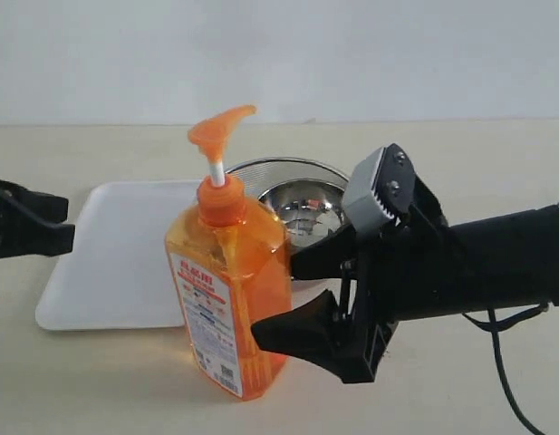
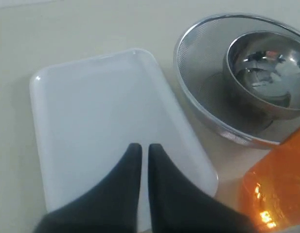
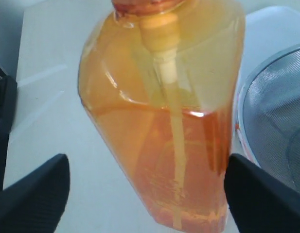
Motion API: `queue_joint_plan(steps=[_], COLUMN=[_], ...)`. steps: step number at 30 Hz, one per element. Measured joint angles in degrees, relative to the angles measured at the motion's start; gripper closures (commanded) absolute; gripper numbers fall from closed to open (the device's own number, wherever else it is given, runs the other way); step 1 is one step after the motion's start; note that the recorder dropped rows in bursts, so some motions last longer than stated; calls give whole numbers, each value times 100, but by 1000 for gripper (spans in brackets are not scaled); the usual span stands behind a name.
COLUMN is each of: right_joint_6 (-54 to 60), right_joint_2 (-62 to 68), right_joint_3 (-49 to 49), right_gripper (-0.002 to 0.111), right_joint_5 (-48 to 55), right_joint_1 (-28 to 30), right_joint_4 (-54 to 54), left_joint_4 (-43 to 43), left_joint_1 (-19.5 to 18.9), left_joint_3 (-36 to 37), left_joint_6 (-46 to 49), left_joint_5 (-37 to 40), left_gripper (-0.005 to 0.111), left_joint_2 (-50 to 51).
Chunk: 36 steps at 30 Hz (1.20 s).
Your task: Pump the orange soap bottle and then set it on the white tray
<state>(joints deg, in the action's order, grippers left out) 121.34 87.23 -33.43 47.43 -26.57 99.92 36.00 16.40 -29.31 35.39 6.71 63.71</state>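
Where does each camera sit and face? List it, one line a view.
Exterior: off the arms, faces the orange soap bottle across the table; left arm and right arm show.
Left wrist: on the left arm, above the white tray; shut left pincer shows.
Right wrist: on the right arm, close on the bottle; open right pincer straddles it.
Shared: all see the bottle.

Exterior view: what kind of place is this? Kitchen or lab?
Probably a lab test bench, not a real kitchen: bare beige tabletop, blank white wall, and just an orange soap bottle, white tray and steel mesh bowl laid out.
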Motion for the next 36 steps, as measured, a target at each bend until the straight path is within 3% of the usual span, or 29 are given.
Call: queue_joint_plan(steps=[8, 14, 21, 24, 28, 36], right_joint_6=[0, -222, -369, -369, -482, -639], right_joint_2=[10, 10, 10, 18, 18, 18], right_joint_3=[-261, -297, -297, -297, -322, -582], right_gripper=[31, 31, 31, 31, 31, 31], right_joint_5=[-914, -1147, -1159, -1159, -1159, -1193], right_joint_1=[-764, -801, -801, -801, -801, -822], right_joint_4=[-11, -11, -11, -11, -11, -142], left_joint_4=[0, 0, 71, 678, 2219, 2683], left_joint_1=[243, 626, 1035, 1063, 1065, 1065], left_joint_3=[-528, -581, -1142, -1180, -1180, -1180], left_joint_6=[230, 475, 1201, 1880, 3346, 3776], left_joint_5=[135, 170, 478, 745, 1085, 1305], left_gripper=[102, 102, 102, 102, 102, 102], left_joint_2=[671, 1017, 1434, 1471, 1484, 1484])
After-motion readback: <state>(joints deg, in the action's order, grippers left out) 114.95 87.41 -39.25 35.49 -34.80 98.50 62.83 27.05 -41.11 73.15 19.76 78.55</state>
